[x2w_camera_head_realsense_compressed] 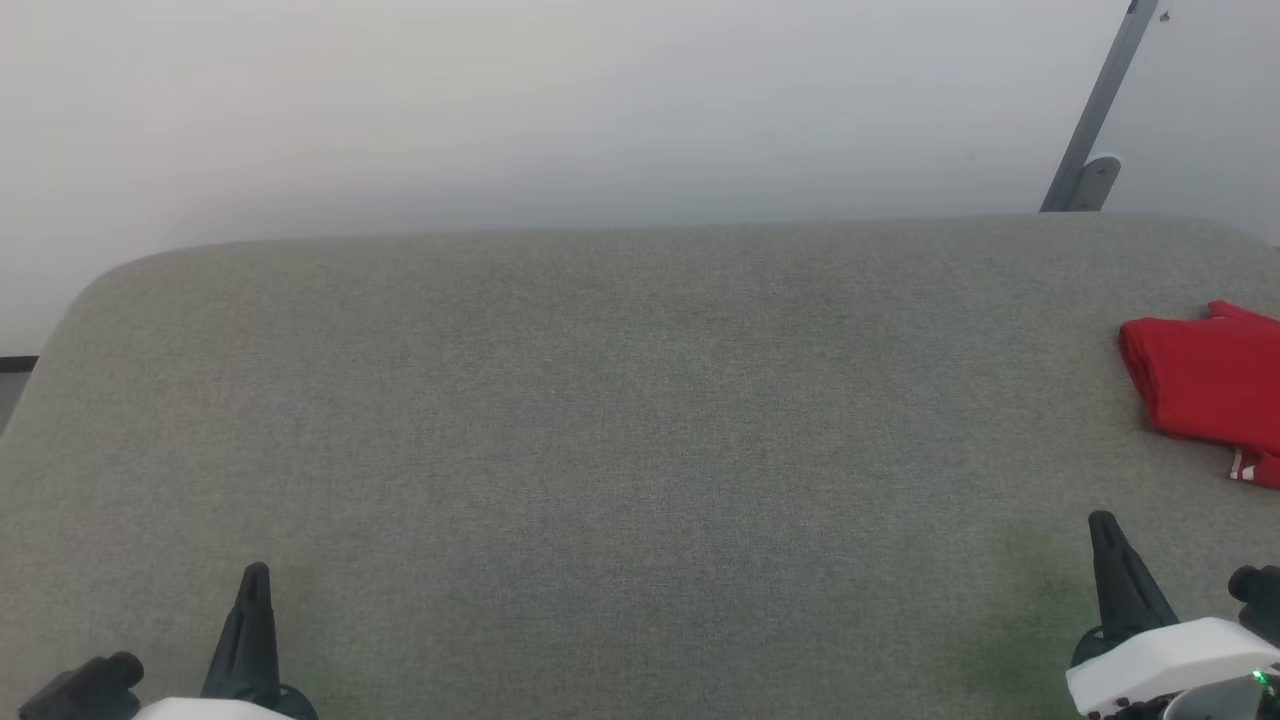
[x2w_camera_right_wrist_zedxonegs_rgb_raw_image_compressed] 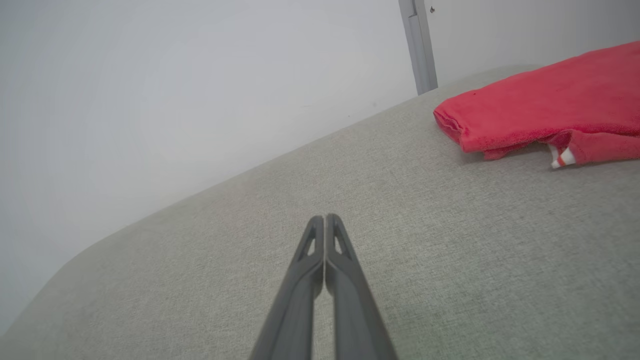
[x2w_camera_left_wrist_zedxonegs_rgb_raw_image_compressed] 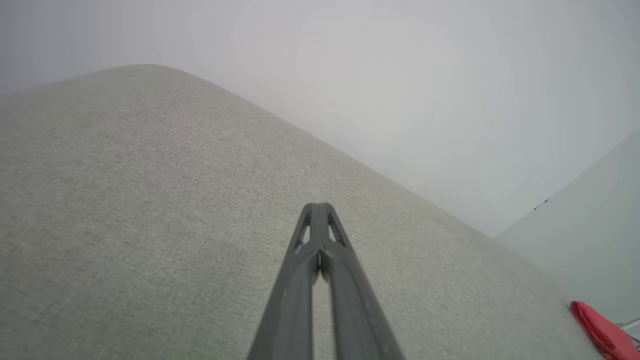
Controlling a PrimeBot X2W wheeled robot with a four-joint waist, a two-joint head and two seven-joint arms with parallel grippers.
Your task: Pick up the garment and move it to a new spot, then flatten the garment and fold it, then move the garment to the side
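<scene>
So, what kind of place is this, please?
Probably an indoor test room set up for folding clothes: a wide grey fabric-covered surface stands against a bare white wall, a slanted metal strut rises behind it, and the folded red garment lies near its right end.

Grey woven-fabric padded surface with rounded corners; the folded red garment lies near its right edge

Soft, even light covers the grey cushion before me. The wall washes out pale and hazy. Only a thin shadow sits under the red shirt. My wrist views curve the cushion's edge strongly.
</scene>
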